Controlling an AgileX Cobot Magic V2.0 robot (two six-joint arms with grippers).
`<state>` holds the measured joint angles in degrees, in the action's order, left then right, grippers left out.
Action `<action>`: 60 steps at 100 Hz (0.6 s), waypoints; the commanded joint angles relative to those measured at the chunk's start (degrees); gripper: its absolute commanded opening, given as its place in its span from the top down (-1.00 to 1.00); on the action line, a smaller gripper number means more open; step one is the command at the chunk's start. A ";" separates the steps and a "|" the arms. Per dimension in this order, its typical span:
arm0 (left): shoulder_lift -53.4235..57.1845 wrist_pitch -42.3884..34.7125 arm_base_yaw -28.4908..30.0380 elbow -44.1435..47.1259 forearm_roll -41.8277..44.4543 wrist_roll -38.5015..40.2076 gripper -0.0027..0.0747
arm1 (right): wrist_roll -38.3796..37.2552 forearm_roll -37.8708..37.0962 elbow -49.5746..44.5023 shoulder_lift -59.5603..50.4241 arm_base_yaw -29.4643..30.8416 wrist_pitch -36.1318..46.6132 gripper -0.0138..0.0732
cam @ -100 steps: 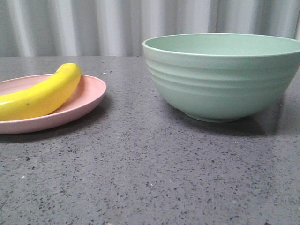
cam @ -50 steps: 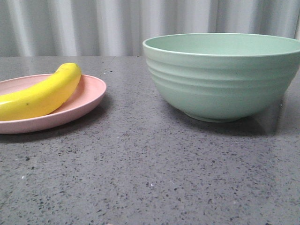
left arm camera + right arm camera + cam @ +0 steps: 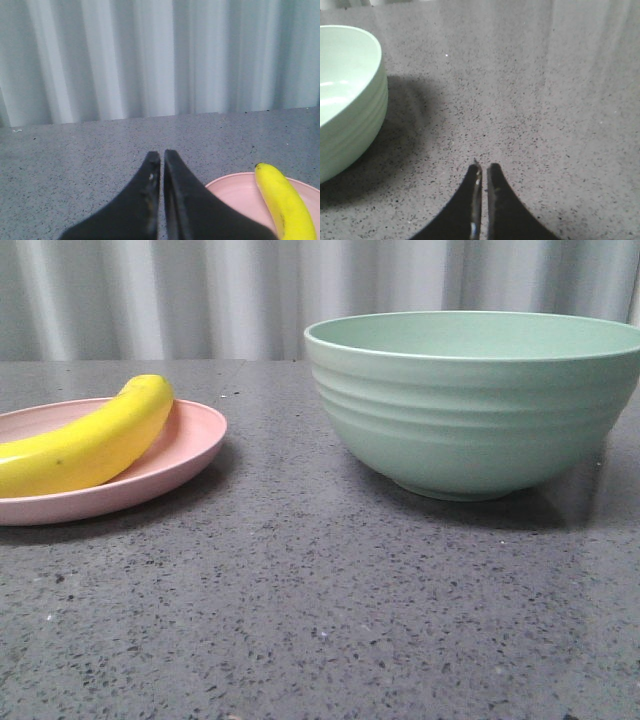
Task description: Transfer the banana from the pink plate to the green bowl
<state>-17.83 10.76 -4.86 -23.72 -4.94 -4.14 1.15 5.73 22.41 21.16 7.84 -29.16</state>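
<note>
The grey speckled worktop [image 3: 300, 620] runs back to a pale pleated curtain [image 3: 200, 295]. A wide bare stretch lies in front of the two dishes, and a clear gap separates them. At the left edge of the front view, one pink plate [image 3: 190, 445] sits partly cut off; one green bowl [image 3: 475, 415] stands well apart from it on the right, its rim reaching the frame's edge.

One banana [image 3: 95, 440] lies in the pink plate, its far tip resting over the plate's back rim. What shows of the bowl's inside holds nothing.

There are two pincers, both with fingers pressed together and gripping nothing. The left pincer [image 3: 161, 156] hangs near the plate and banana without touching them. The right pincer [image 3: 483, 169] hovers over bare worktop beside the bowl.
</note>
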 commanded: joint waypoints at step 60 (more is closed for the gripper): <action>-18.62 -3.54 -4.25 -8.89 -3.05 0.48 -0.30 | 0.38 3.48 2.87 7.42 -0.05 3.11 0.83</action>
<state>-32.39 5.84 -6.51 -28.16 -7.25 -4.14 1.15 8.72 23.45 27.44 7.84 -30.06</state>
